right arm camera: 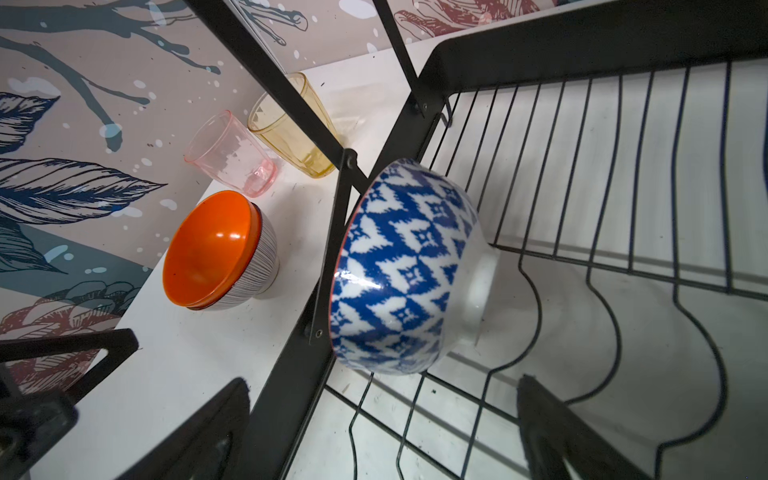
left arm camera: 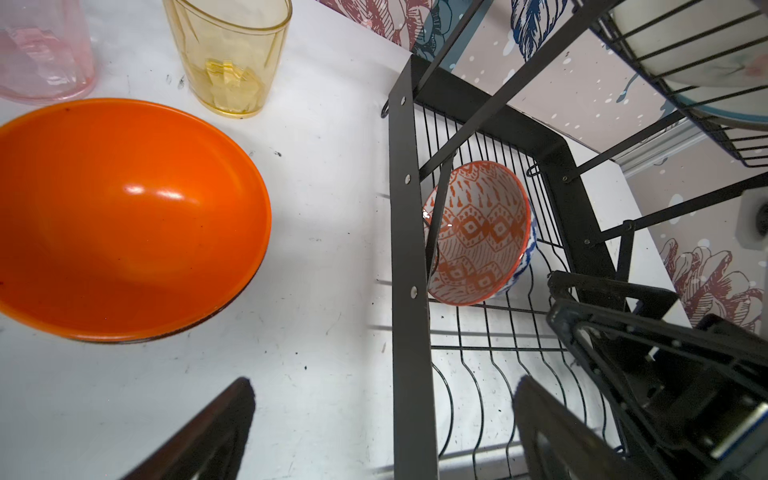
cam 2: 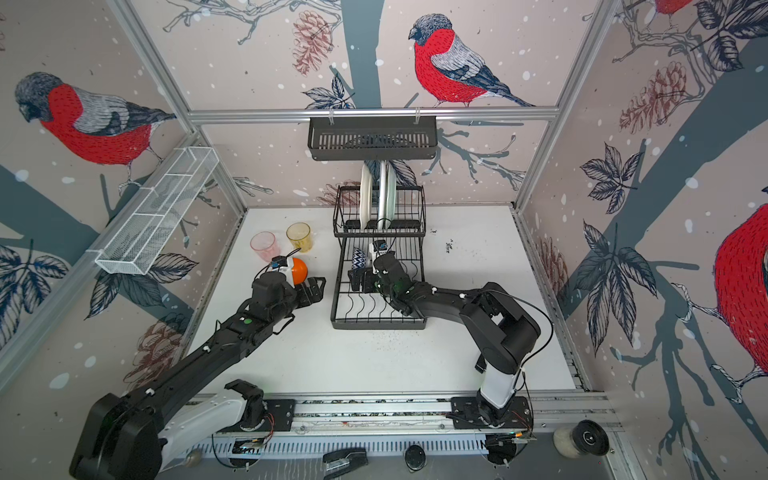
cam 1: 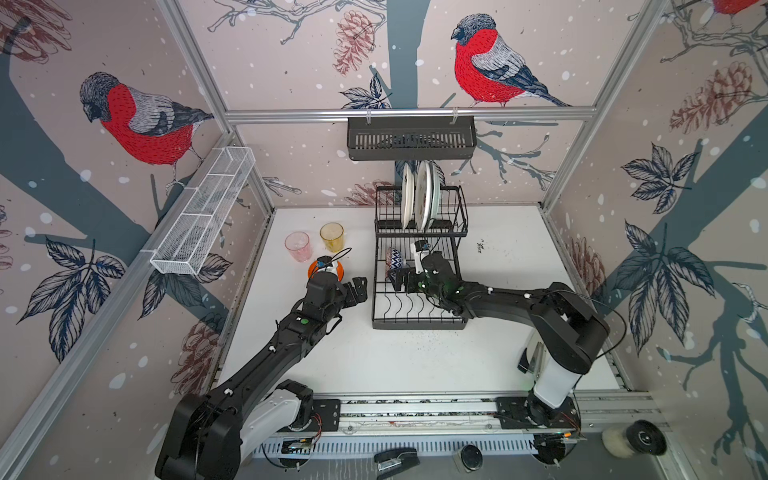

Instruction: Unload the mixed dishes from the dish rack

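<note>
The dish rack (cam 1: 417, 282) stands at the back middle of the white worktop (cam 1: 415, 357); several plates (cam 1: 420, 201) stand on edge in its raised basket, close together. In the lower tray a blue-patterned bowl (right arm camera: 403, 270) stands tipped on its rim at the tray's left side, leaning on a slanted brace; its orange-patterned inside (left arm camera: 478, 232) faces left, out of the rack. The right arm (cam 1: 498, 297) reaches into that tray from the right; its jaws are spread wide and hold nothing, the bowl just ahead of them and not between the tips. The left arm (cam 1: 291, 336) hangs over the worktop just left of the rack; its jaws are spread wide too, and empty. Left of the rack on the worktop sits an orange bowl (left arm camera: 124, 216), nested in a white ribbed bowl (right arm camera: 255, 266); behind it a pink tumbler (cam 1: 298, 246) and an amber tumbler (cam 1: 332, 237) stand upright side by side, the amber one nearer the rack.
</note>
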Controlling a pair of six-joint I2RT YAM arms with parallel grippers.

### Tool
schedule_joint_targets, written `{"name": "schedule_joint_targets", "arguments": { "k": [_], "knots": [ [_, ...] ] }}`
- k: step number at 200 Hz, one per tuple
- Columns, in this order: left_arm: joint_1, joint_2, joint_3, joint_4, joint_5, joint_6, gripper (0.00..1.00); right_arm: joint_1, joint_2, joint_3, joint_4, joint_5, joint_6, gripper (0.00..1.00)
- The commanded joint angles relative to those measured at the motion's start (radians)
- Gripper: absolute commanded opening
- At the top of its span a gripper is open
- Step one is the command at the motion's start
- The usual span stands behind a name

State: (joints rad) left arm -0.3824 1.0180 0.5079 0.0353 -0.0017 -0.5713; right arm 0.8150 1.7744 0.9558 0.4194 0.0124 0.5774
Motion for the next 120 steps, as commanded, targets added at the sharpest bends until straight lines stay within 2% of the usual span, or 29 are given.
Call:
{"name": "schedule_joint_targets", "arguments": {
  "k": [1, 31, 55, 78, 120],
  "knots": [
    [-0.001, 0.013, 0.001, 0.05, -0.009, 0.013, 0.97, 0.023, 0.026, 0.005, 0.084, 0.081, -0.019, 1.0],
    [-0.001, 0.045, 0.005, 0.057, -0.002, 0.016, 0.97, 0.036, 0.068, 0.014, 0.122, 0.164, -0.011, 1.0],
    [-0.001, 0.063, 0.007, 0.058, 0.0, 0.017, 0.97, 0.036, 0.096, 0.012, 0.16, 0.187, -0.008, 0.98],
    [-0.001, 0.073, 0.004, 0.065, 0.001, 0.017, 0.97, 0.03, 0.124, 0.019, 0.182, 0.185, -0.009, 0.91],
    [-0.001, 0.091, 0.005, 0.071, 0.009, 0.017, 0.97, 0.032, 0.153, 0.043, 0.191, 0.162, -0.017, 0.85]
  ]
}}
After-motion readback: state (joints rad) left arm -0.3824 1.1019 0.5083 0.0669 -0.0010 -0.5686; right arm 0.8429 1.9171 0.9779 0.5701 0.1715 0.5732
